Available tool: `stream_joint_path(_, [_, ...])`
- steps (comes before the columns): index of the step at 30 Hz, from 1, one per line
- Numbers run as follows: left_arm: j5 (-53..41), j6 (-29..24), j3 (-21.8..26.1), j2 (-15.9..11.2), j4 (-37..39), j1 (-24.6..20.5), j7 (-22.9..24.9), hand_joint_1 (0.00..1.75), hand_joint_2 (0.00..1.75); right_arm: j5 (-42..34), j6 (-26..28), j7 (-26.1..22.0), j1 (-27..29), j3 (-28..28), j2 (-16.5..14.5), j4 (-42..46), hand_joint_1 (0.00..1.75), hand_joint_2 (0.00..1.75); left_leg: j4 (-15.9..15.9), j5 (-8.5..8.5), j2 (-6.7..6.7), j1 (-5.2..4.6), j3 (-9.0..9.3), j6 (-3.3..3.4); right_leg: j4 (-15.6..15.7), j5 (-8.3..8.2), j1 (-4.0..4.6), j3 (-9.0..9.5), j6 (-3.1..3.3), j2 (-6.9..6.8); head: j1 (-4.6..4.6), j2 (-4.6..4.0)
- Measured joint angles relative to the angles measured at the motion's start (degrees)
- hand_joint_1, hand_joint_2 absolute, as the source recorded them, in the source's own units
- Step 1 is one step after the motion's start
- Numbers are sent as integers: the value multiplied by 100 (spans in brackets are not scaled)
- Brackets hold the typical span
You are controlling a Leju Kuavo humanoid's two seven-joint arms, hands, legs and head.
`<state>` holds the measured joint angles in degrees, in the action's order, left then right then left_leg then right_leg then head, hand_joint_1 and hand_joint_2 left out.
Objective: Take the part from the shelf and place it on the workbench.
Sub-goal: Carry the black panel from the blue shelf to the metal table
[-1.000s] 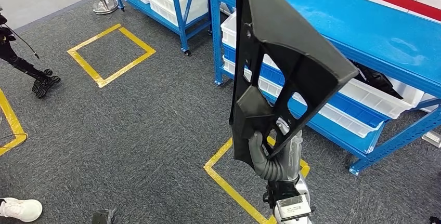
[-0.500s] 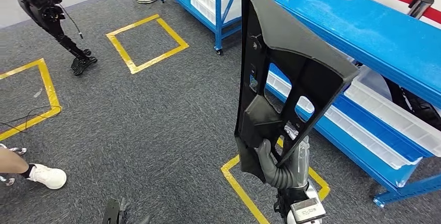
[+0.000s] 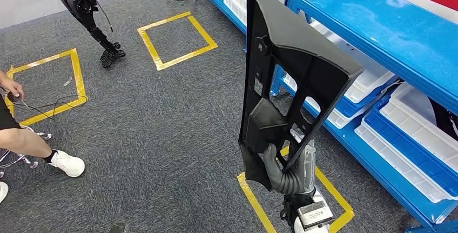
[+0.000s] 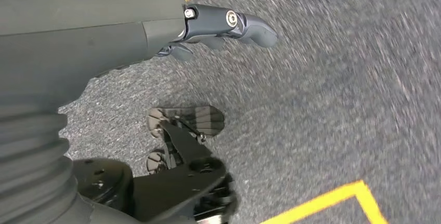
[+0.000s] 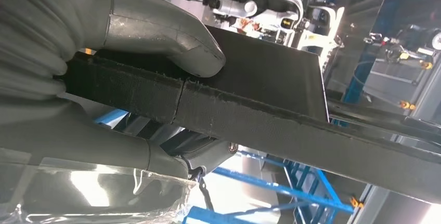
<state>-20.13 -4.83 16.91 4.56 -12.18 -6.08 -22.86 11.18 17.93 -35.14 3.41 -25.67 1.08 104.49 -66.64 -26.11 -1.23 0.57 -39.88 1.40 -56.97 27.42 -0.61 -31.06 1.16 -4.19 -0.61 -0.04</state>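
A large black plastic part (image 3: 286,76), flat and roughly triangular with several cut-outs, stands upright in front of me in the head view. My right hand (image 3: 289,171) grips its lower end from below. In the right wrist view the thumb (image 5: 166,37) presses on the part's black edge (image 5: 249,115). My left hand (image 4: 218,26) hangs over the grey carpet, its fingers extended with nothing in them.
Blue shelving (image 3: 389,33) with white and blue bins (image 3: 410,130) runs along the right. Yellow tape squares (image 3: 175,41) mark the grey carpet. Another robot's dark leg (image 3: 89,14) stands at the far left. A person's leg and white shoe (image 3: 67,162) are at the left edge.
The whole scene has shifted: the camera has turned, and the shelves slide right while a person and a dark robot come into view at left. The part stays held in my right hand.
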Motion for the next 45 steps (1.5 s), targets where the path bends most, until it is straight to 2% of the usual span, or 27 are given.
stream_joint_path(2, [-15, -16, 0, -46, -3, -9, -37, 0, 175, -7, 6, -14, -4, 0, -25, -19, 175, 175, 621, 196, -210, -79, 345, 105, 4, 35, 38, 32, -30, -105, 7, 0])
stream_joint_path(3, [-22, -26, -1, -65, -5, -15, -51, 0, 175, -9, 10, -19, -6, -1, -37, -27, 175, 175, 744, 206, -266, -117, 408, 145, 8, 50, 45, 43, -53, -157, 7, 0])
stream_joint_path(5, [-42, -36, -2, -94, -6, -13, -65, 0, 175, -13, 25, -23, -16, -1, -63, -37, 175, 175, 815, 210, -162, -144, 430, 196, 45, 68, 54, 79, -100, -257, 1, 1])
stream_joint_path(6, [-55, -39, -2, -103, -6, -8, -66, 0, 175, -16, 34, -19, -25, -1, -76, -40, 175, 175, 889, 245, -92, -131, 477, 215, 40, 84, 58, 89, -118, -213, 10, 1])
stream_joint_path(8, [-79, -39, -2, -110, -7, -27, -67, 0, 175, -21, 45, -12, -49, -1, -86, -39, 175, 175, 1045, 333, 46, -91, 580, 262, -232, 231, 50, -15, -114, 67, 29, 1])
stream_joint_path(10, [-87, -39, -2, -108, -8, -67, -69, 0, 175, -32, 45, 2, -55, -2, -77, -51, 175, 175, 1095, 367, 191, -73, 604, 284, -938, 517, 6, -367, -79, 336, 50, 0])
stream_joint_path(12, [-105, -42, -2, -108, -7, -78, -69, 0, 175, -49, 44, 18, -50, -2, -64, -74, 175, 175, 1093, 365, 360, -72, 596, 278, -1475, 660, -37, -689, -119, 389, 63, 1])
stream_joint_path(13, [-115, -46, -2, -108, -7, -71, -70, 0, 175, -55, 43, 23, -53, -2, -61, -85, 175, 175, 1088, 363, 445, -68, 594, 264, -1448, 598, -59, -712, -178, 395, 64, 2])
stream_joint_path(14, [-122, -53, -2, -108, -6, -65, -75, 0, 175, -60, 43, 23, -56, -2, -58, -92, 175, 175, 1075, 358, 529, -59, 594, 243, -1191, 449, -85, -616, -252, 413, 66, 1])
stream_joint_path(16, [-127, -67, -2, -109, -7, -63, -97, 0, 175, -62, 43, 24, -70, -3, -57, -107, 175, 175, 1005, 326, 683, -49, 570, 165, -423, 111, -139, -281, -371, 565, 76, 1])
stream_joint_path(18, [-131, -78, -2, -115, -7, -61, -117, 0, 175, -62, 43, 20, -84, -4, -56, -126, 175, 175, 920, 285, 786, -56, 514, 77, -44, -30, -147, -102, -337, 693, 84, 1])
stream_joint_path(20, [-133, -84, -2, -124, -7, -44, -124, 0, 175, -64, 43, 17, -98, -3, -62, -137, 175, 175, 888, 280, 853, -39, 465, 22, -45, -40, -124, -91, -235, 649, 78, 2])
stream_joint_path(21, [-133, -85, -2, -129, -6, -32, -125, 0, 175, -64, 42, 19, -105, -2, -67, -139, 175, 175, 865, 271, 831, -22, 446, 3, -43, -47, -127, -85, -202, 608, 76, 1])
stream_joint_path(23, [-132, -95, -2, -134, -6, -25, -127, 0, 175, -65, 41, 16, -118, -2, -79, -141, 175, 175, 586, 116, 571, -3, 318, -43, -33, -46, -127, -55, -123, 507, 50, 1])
stream_joint_path(25, [-127, -111, -1, -134, -6, -43, -130, 0, 175, -87, 41, 4, -125, -2, -79, -150, 175, 175, -110, -221, 246, 4, -31, -82, -31, -21, -84, -31, -54, 384, 23, 0])
stream_joint_path(27, [-120, -127, 2, -135, -6, -50, -135, 0, 175, -133, 41, -17, -133, -2, -71, -175, 175, 175, -753, -435, 149, 15, -390, -87, -32, 5, -35, -17, -18, 253, 22, 0])
stream_joint_path(28, [-119, -145, 4, -136, -6, -48, -146, 0, 175, -154, 43, -28, -143, -2, -68, -190, 175, 175, -806, -392, 137, 14, -438, -72, -32, 19, -15, -8, -2, 186, 21, 0])
stream_joint_path(29, [-119, -172, 5, -139, -6, -47, -160, 0, 175, -171, 45, -41, -159, -3, -67, -204, 175, 175, -634, -253, 121, 7, -365, -42, -31, 34, 4, 6, 8, 125, 21, 0])
stream_joint_path(31, [-124, -227, 7, -153, -8, -64, -189, 0, 175, -195, 49, -60, -208, -4, -67, -220, 175, 175, 138, 102, -57, -52, 37, 69, -26, 68, 37, 50, 14, 10, 24, 1])
stream_joint_path(33, [-130, -253, 7, -169, -10, -101, -206, 0, 175, -208, 52, -69, -251, -3, -64, -225, 175, 175, 665, 243, -243, -134, 322, 165, -14, 101, 69, 80, -19, -87, 27, 1])
stream_joint_path(34, [-132, -261, 8, -178, -10, -114, -213, 0, 175, -210, 54, -70, -264, -3, -62, -228, 175, 175, 735, 230, -266, -165, 352, 190, -4, 113, 75, 90, -41, -137, 27, 1])
stream_joint_path(36, [-133, -271, 9, -190, -10, -116, -220, 0, 175, -211, 55, -71, -282, -4, -63, -236, 175, 175, 824, 259, -138, -159, 387, 233, 24, 137, 92, 110, -85, -217, 22, 1])
stream_joint_path(38, [-133, -273, 9, -188, -11, -116, -224, 0, 175, -210, 56, -73, -302, -5, -60, -243, 175, 175, 992, 336, -5, -121, 498, 271, -124, 219, 99, 61, -106, -27, 34, 1])
stream_joint_path(40, [-133, -272, 9, -176, -13, -143, -228, 0, 175, -212, 58, -78, -315, -6, -40, -255, 175, 175, 1081, 385, 137, -100, 564, 290, -736, 456, 66, -241, -95, 289, 65, 1])
stream_joint_path(42, [-133, -271, 9, -171, -13, -160, -228, 0, 175, -221, 59, -80, -308, -6, -15, -277, 175, 175, 1083, 387, 304, -96, 558, 292, -1447, 677, 17, -663, -116, 397, 86, 1])
stream_joint_path(43, [-134, -272, 9, -168, -13, -156, -231, 0, 175, -228, 60, -80, -305, -6, -4, -289, 175, 175, 1081, 383, 388, -93, 558, 283, -1574, 674, -11, -774, -163, 404, 88, 1])
stream_joint_path(45, [-135, -275, 9, -163, -13, -144, -239, 0, 175, -246, 62, -78, -318, -6, 4, -300, 175, 175, 1053, 366, 553, -69, 560, 237, -1129, 390, -77, -640, -316, 437, 93, 0])
